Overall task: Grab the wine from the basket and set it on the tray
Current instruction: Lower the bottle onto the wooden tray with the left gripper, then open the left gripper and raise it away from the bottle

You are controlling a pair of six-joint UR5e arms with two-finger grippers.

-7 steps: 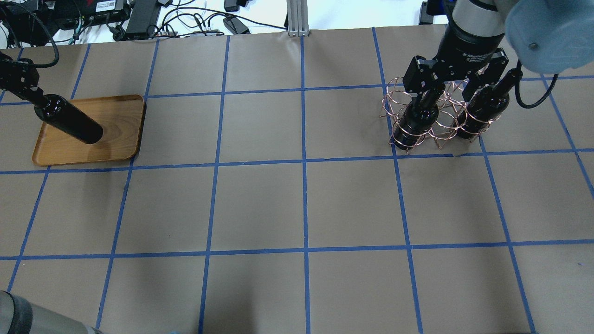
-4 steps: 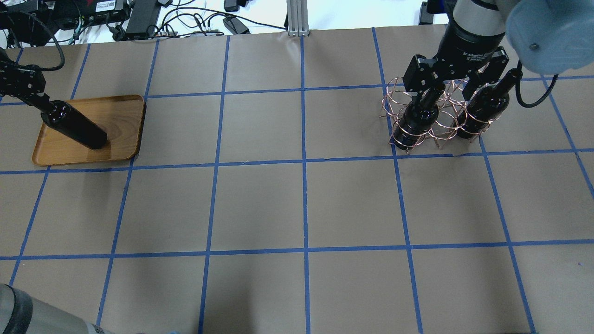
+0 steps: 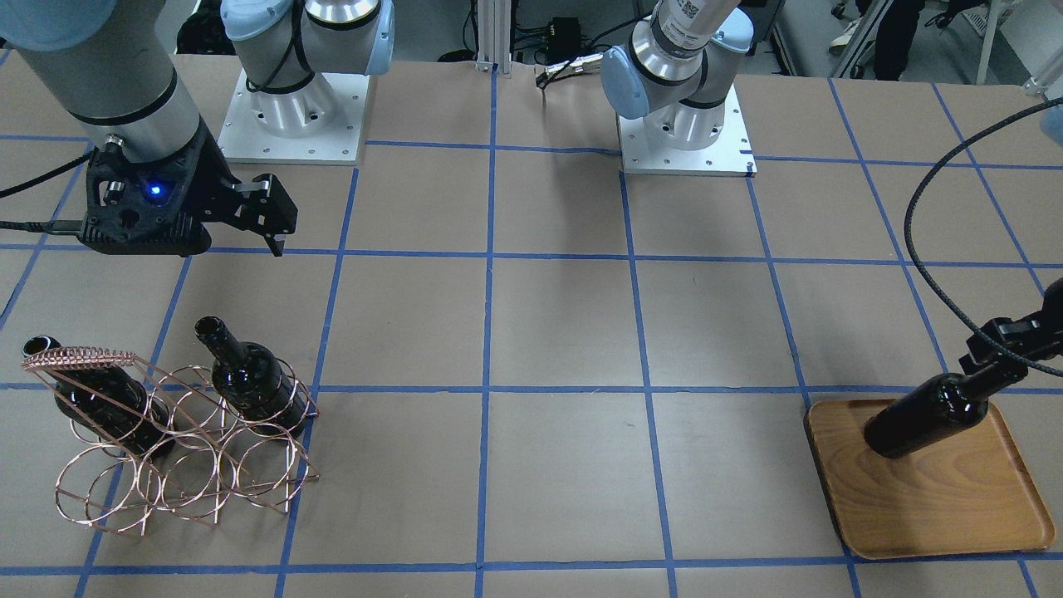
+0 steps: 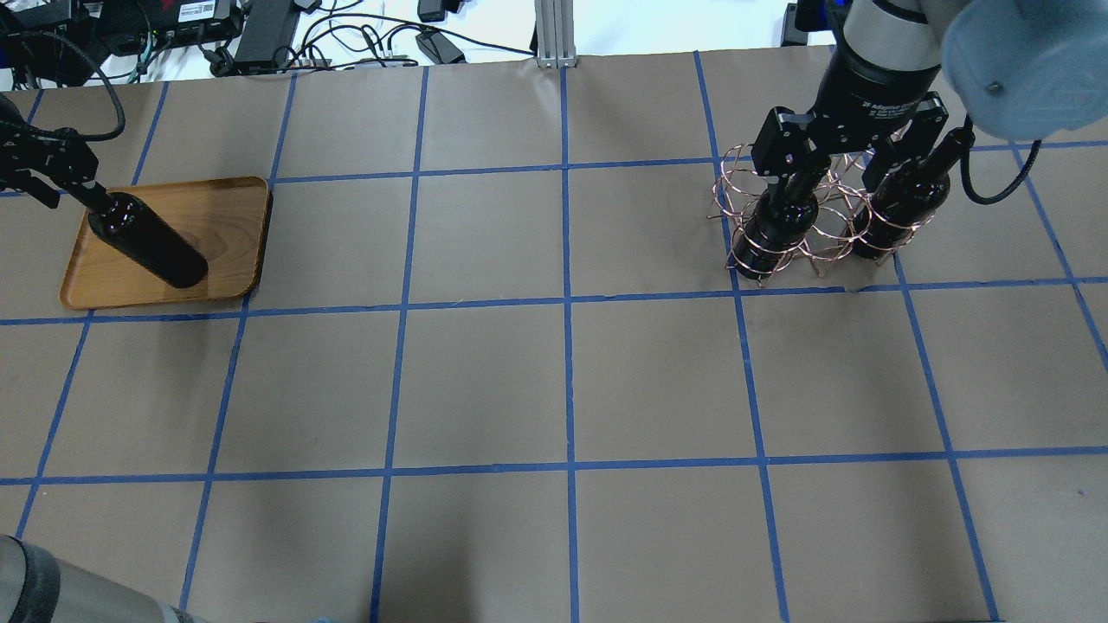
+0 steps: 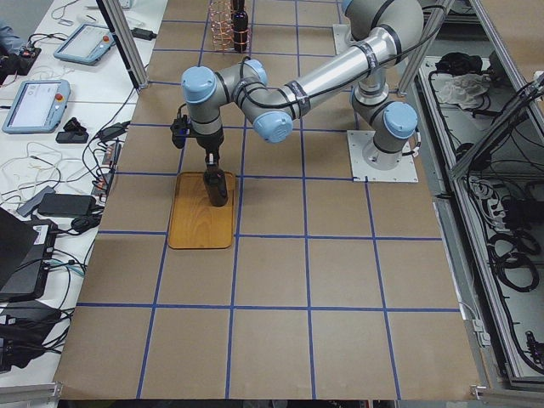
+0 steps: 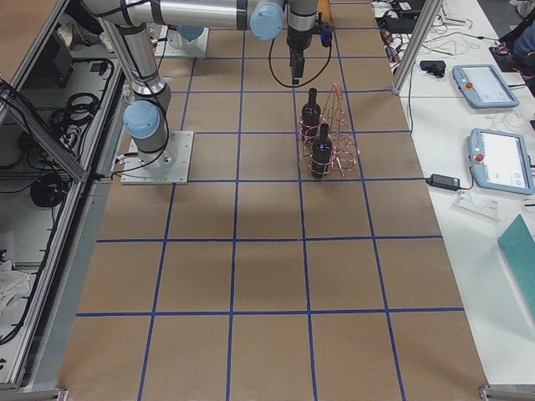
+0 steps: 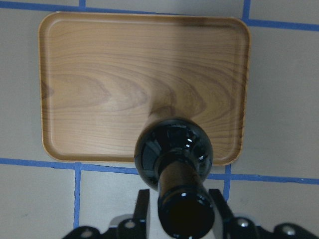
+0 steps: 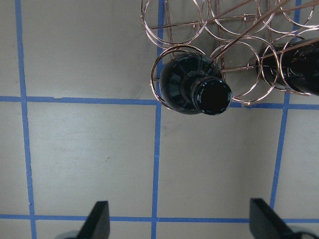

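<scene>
Clearly, the left gripper [image 3: 1001, 361] was opening around the neck of one wine bottle [image 4: 149, 244]. That bottle stood upright, long axis vertical, with its neck up between the jaws. Its base was down over the wooden tray [image 4: 227, 206], inside the rim, near the corner toward the robot and the table's middle. Whether the base truly bore on the wood could not be told for certain, though the wrist view suggested it did. If so, probably only the rest of the letting go remained.

The right gripper [image 8: 179, 204] hung released, jaws spread wide, above the copper wire basket [image 3: 178, 453], and its arm was by far the nearer to it. In its wrist view the nearer basket bottle [image 8: 192, 89] stood upright too, mouth up, lying ahead of the jaws rather than between them. The farther basket bottle [image 8: 301, 69] sat further along the rack.

Counted: three wine bottles, one at the tray and two in the basket; one basket; one tray; two grippers.
</scene>
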